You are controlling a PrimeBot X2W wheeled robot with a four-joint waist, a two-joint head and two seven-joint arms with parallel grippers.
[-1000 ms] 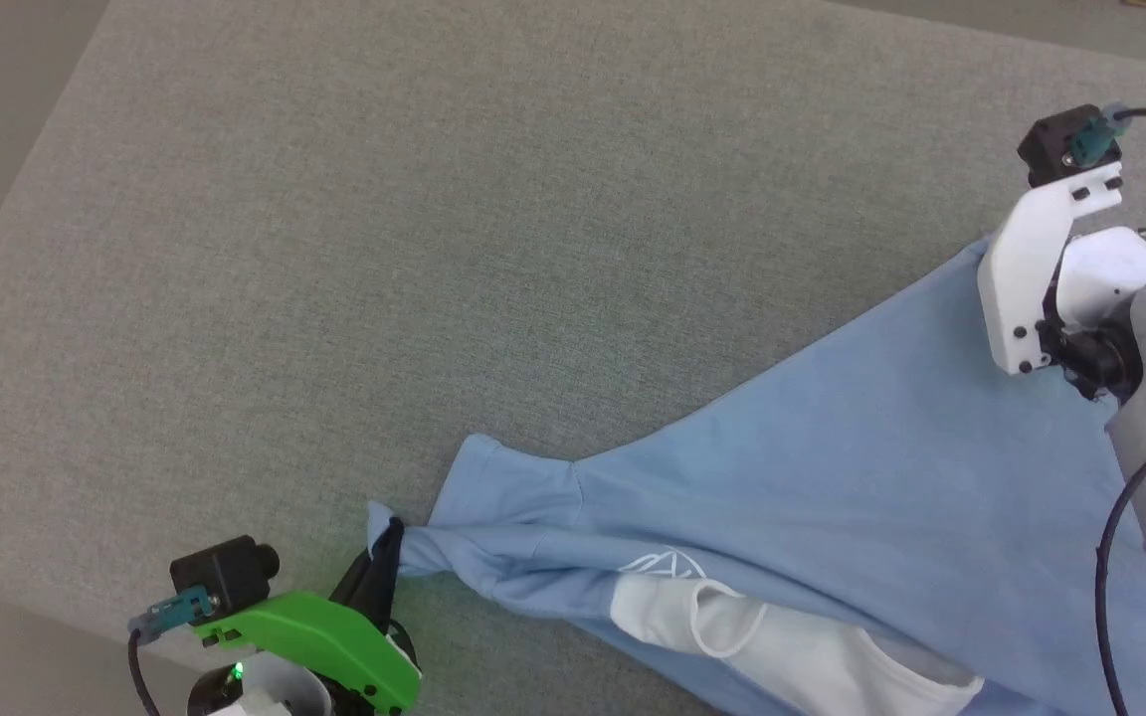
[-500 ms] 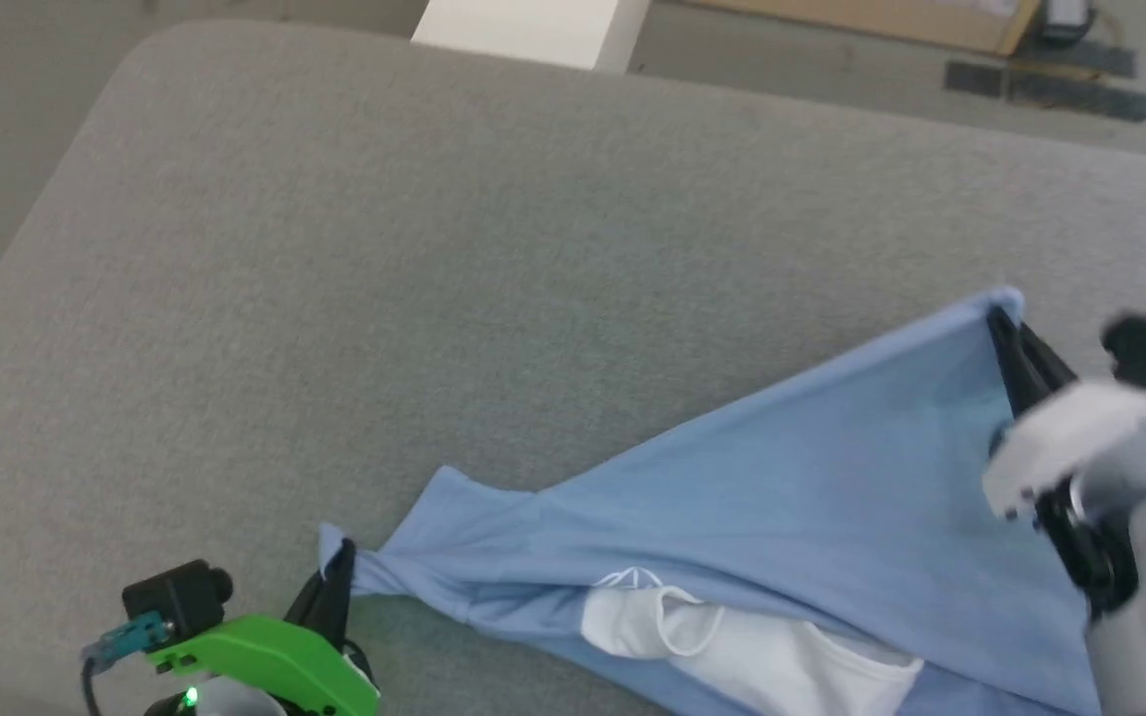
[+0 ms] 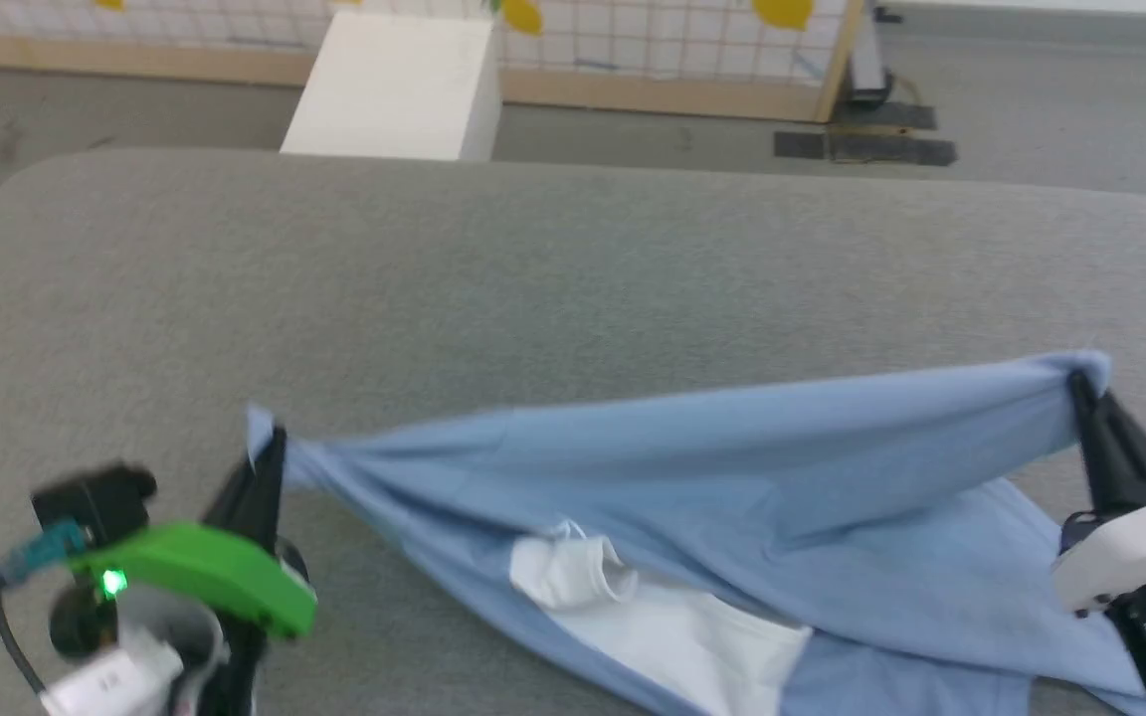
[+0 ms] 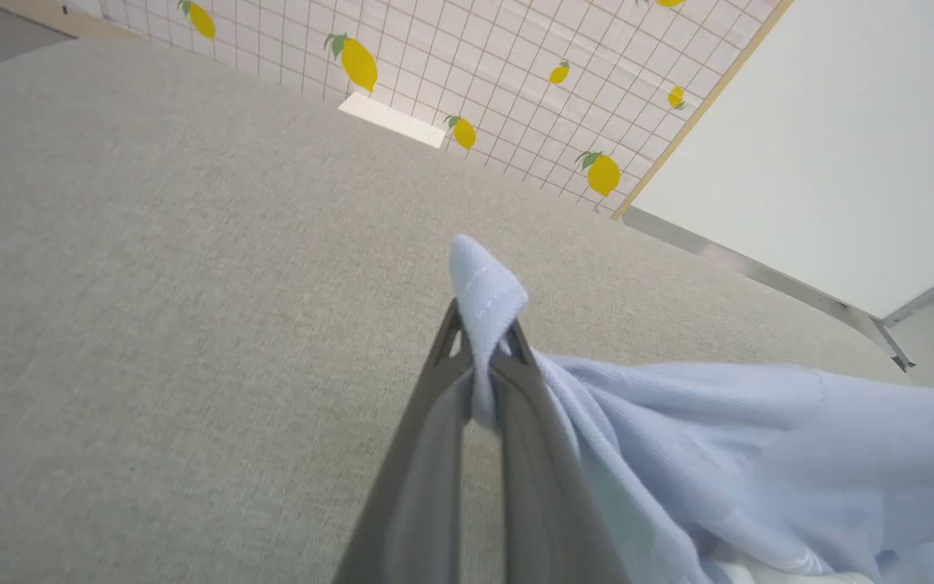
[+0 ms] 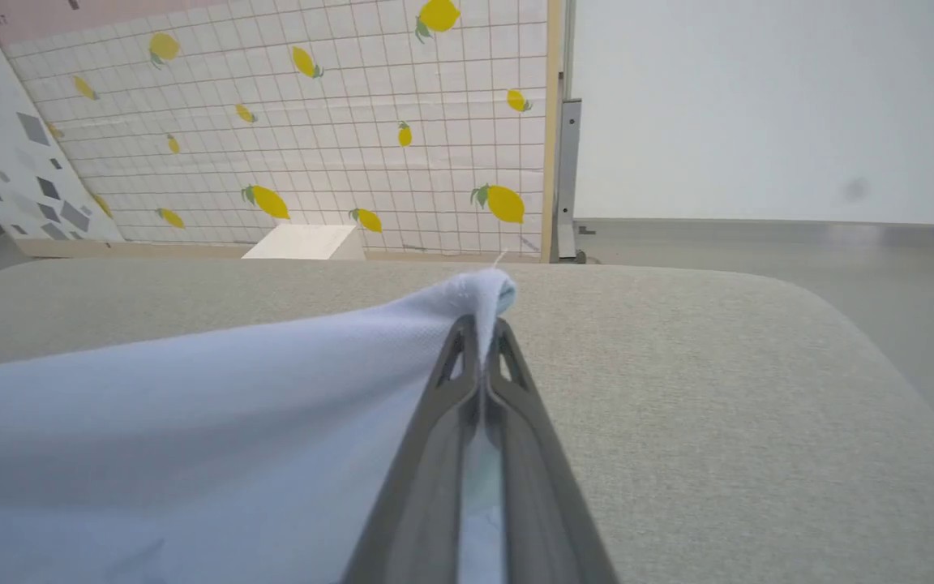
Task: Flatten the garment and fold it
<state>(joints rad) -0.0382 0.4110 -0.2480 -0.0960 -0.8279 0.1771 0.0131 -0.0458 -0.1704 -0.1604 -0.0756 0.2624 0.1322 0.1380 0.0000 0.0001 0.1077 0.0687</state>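
In the head view, the left gripper point(image 3: 268, 446) at eight o'clock is clamped on one corner of the garment point(image 3: 732, 467). The right gripper point(image 3: 1082, 386) at four o'clock is pinched on another corner. The light blue shirt stretches between them with its upper edge taut and lifted. Its lower part is draped on the grey padded surface point(image 3: 533, 259), and the white collar part point(image 3: 653, 626) is bunched towards six o'clock. A white box point(image 3: 394, 89) stands on the floor beyond, at eleven o'clock.

In the left wrist view, both fingers are closed on a fold of blue knit. The fold pokes past their tips at twelve o'clock, and the rest falls away towards four o'clock. A lemon-printed grid screen point(image 4: 475, 73) stands behind.

In the right wrist view, the fingers are pressed together on their corner, with the cloth spreading off towards eight o'clock.

To my eye the flattening is under way but not finished. The shirt looks twisted and creased, and no fold has been made, so laying it flat and all the folding remain.

I can read no writing anywhere. A pale tag point(image 3: 105, 681) on the left wrist is too blurred to read.
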